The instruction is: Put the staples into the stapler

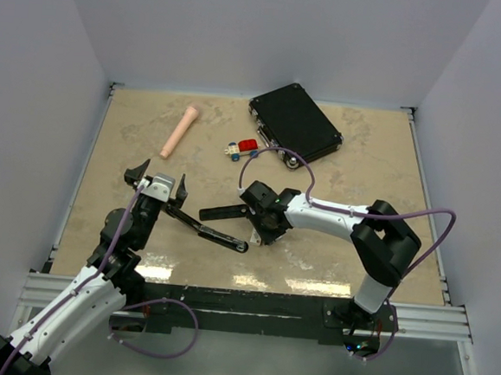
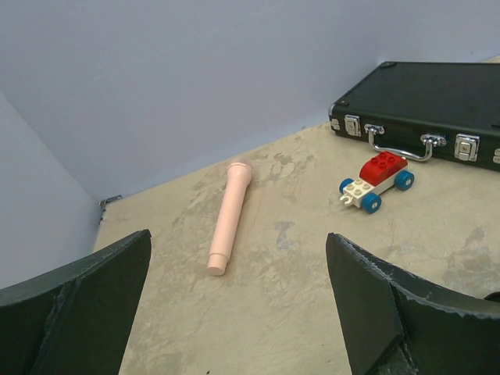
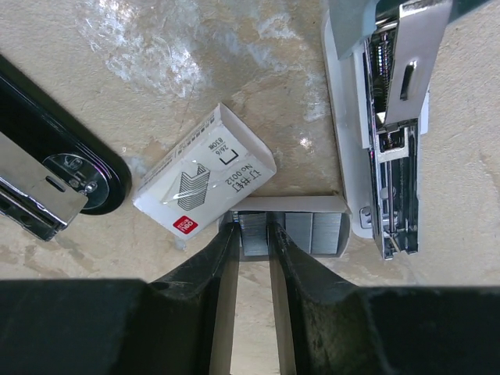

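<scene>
The right gripper (image 3: pixel 252 227) has its dark fingers drawn to a narrow gap, pinching the staples (image 3: pixel 254 236), a ribbed grey metal strip, at the mouth of a small cardboard tray (image 3: pixel 291 205) holding more strips. A white printed box (image 3: pixel 205 178) lies tilted just beside it. The stapler (image 3: pixel 391 133) lies opened flat on the mottled beige table (image 3: pixel 156 62), its shiny metal channel to one side and its rounded black base (image 3: pixel 47 168) to the other. The left gripper (image 2: pixel 238 305) hangs spread wide and empty.
</scene>
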You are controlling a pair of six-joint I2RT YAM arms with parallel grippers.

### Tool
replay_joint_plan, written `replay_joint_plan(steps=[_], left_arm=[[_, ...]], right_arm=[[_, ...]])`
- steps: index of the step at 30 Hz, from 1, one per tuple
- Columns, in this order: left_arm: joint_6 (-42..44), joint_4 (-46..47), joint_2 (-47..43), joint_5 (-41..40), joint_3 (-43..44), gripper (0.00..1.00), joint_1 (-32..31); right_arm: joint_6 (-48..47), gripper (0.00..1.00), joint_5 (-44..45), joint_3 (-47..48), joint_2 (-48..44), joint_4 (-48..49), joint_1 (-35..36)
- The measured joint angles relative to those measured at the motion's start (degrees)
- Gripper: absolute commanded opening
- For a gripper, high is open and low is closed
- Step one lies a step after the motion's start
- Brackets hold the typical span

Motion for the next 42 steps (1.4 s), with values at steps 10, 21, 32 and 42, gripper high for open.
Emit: replay_joint_plan(steps=[10, 21, 32, 42], left_arm=[[0.00, 0.00, 0.00, 0.17, 0.00, 0.98, 0.00], [0.00, 0.00, 0.00, 0.20, 0.00, 0.98, 0.00], [-0.13, -0.04, -1.38, 0.76, 0.00, 0.98, 0.00], [-0.15, -1.05, -2.78, -0.44, 0.07, 0.98, 0.52]], right_arm=[[-0.04, 0.11, 0.63, 0.44, 0.22, -0.35, 0.00], [-0.44, 0.05, 1.27, 0.66, -0.81, -0.72, 0.00], [-4.00, 0.04, -1.18, 1.81, -8.61, 0.26, 0.00], [-12.33, 0.04, -9.01, 1.97, -10.16, 9.25, 1.05]])
